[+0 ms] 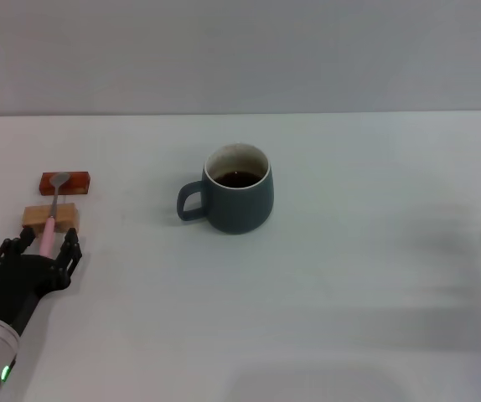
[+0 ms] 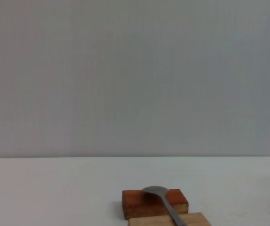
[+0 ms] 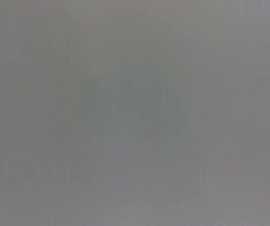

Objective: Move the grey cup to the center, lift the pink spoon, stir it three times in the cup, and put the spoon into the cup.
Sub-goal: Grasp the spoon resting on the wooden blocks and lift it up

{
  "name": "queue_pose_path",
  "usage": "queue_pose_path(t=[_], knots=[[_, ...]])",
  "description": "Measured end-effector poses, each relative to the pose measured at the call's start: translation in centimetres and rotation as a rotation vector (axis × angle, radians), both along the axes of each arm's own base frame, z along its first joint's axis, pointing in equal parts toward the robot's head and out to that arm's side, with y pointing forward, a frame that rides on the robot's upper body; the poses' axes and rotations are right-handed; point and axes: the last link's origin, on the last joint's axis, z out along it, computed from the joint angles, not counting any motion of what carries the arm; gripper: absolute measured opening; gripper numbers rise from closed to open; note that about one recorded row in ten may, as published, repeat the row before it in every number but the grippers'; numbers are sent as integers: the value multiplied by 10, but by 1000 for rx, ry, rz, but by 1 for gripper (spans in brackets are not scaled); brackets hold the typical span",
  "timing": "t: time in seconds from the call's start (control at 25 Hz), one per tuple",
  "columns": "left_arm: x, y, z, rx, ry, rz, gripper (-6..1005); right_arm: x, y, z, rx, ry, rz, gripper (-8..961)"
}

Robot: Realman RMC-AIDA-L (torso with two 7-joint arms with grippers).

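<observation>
White surface point(image 1: 349, 318) takes up nearly everything, w/ a plain grey wall behind it.

Cup point(image 1: 239, 199) sits roughly mid-surface, upright, handle pointing toward the robot's left, dark liquid inside, pale inner wall showing above it. Nothing touching it; well apart from the blocks & spoon.

Left arm comes in at the near left corner. Left tool point(image 1: 47, 245) is low at the surface, just in front of the tan block, its black fingers point(image 1: 71, 249) spread to either side of the spoon's handle end. Handle lies between them; can't tell if they're actually touching it yet, looks more like straddling than pinching.

Red-brown block point(image 1: 65, 182) lies farther back, tan block point(image 1: 49, 216) just in front of it, small gap between the two. Both flat on the surface, far left.

Spoon point(image 1: 53, 209) bridges the two blocks: grey bowl resting on the red-brown one, pink handle crossing the tan one & sticking out toward the tool. Left wrist view shows the same: bowl point(image 2: 156, 190) on top of the red-brown block, stem running down over the tan one.

Right tool not visible anywhere; right wrist view is just flat grey.
</observation>
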Motion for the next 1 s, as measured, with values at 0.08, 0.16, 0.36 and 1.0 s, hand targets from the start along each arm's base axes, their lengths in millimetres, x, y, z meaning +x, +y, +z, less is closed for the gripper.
queue_pose_path(t=[0.08,0.16,0.36,1.0], knots=[[1,0,0,-3,1,-5,676,0,0,0,0,0,1,-2],[2,1,0,-3,-1,-8,648,0,0,0,0,0,1,-2],[2,1,0,-1,-1,-11,552,0,0,0,0,0,1,-1],[1,0,0,-2,2,-8,418,0,0,-1,-6,1,-4,-1]])
